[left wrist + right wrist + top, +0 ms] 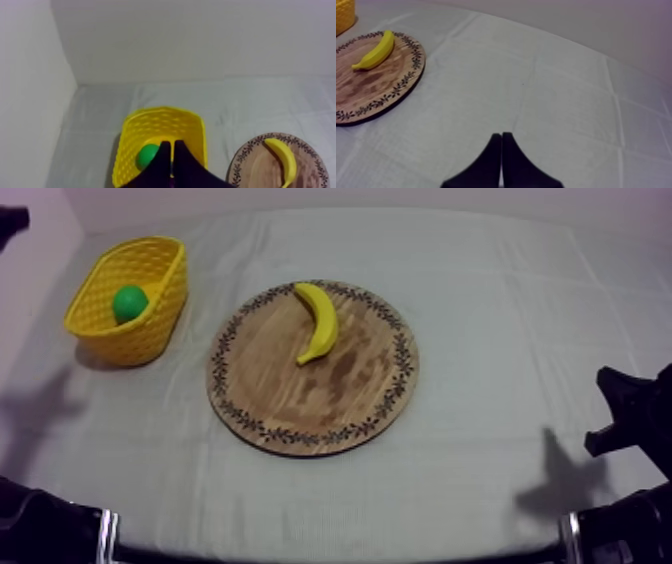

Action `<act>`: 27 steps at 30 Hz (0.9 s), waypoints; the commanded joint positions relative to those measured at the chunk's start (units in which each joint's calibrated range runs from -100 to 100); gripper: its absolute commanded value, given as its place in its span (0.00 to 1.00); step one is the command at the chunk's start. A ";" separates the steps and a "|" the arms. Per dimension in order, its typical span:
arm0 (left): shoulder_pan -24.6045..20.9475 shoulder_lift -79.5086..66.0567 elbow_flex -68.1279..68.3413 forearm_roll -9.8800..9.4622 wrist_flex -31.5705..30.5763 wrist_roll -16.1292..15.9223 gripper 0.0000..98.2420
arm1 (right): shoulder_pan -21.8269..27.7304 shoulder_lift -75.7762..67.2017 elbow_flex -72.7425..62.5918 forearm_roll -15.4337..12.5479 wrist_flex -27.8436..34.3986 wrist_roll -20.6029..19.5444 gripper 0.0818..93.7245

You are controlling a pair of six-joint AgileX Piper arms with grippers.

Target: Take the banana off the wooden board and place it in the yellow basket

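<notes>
While the banana lies on the wooden board — on the board's far half, curved, one end near the far rim and the other toward the middle — neither gripper touches it. Yellow basket stands on the tabletop off the board's left side, apart from it, with a round green fruit inside. Left gripper is clenched on nothing, fingers together as a narrow wedge, hanging over the basket's near wall, left of the board. Right gripper is likewise clenched and empty — over bare cloth, well apart from the board's right rim. A dark patterned band runs round the board's rim, and the wood inside it is blotchy brown.
</notes>
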 commanded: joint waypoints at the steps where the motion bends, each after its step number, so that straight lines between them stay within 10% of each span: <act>1: 0.34 8.14 -19.97 0.88 3.90 -1.72 0.00 | 0.00 0.00 -0.03 0.00 0.01 0.01 0.00; 12: 5.44 20.85 -42.60 1.14 16.14 -2.61 0.00 | 0.00 0.00 -0.03 0.00 0.01 0.01 0.00; 27: 14.36 36.18 -57.25 -3.45 32.06 7.02 0.00 | 0.00 0.00 -0.03 0.00 0.01 0.01 0.00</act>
